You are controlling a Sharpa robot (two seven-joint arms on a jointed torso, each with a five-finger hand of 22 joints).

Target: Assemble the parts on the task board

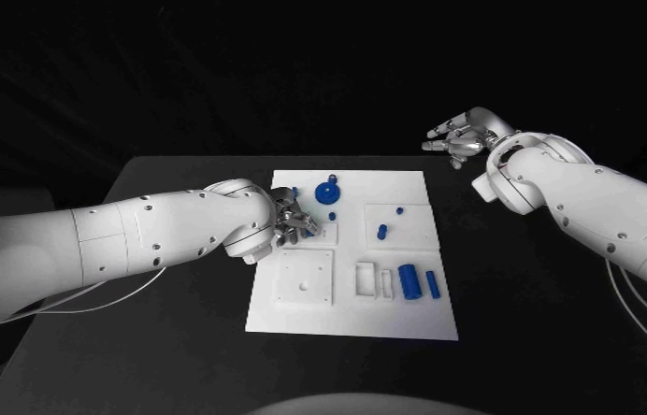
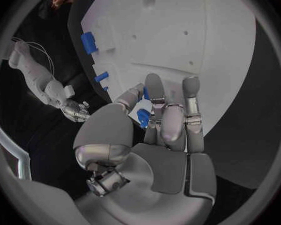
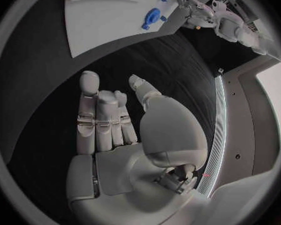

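Over the white rectangular task board [image 1: 353, 293], the silver left hand [image 1: 287, 219] pinches a small blue plastic part [image 2: 143, 116]. Well beyond the board's far right corner, the silver right hand [image 1: 466, 133] hovers, fingers apart and holding nothing.

The task board [image 1: 405, 312] looks like matt white plastic, smooth, with shallow moulded recesses. The blue parts [image 1: 409, 282] on it have a smooth, plastic look with a slight sheen. The table [image 1: 189, 247] is black and matt. Both arms wear glossy white shells; the left hand [image 2: 159, 125] and right hand [image 3: 115, 130] look like brushed silver metal, with smooth grey pads on the fingers [image 2: 192, 92].
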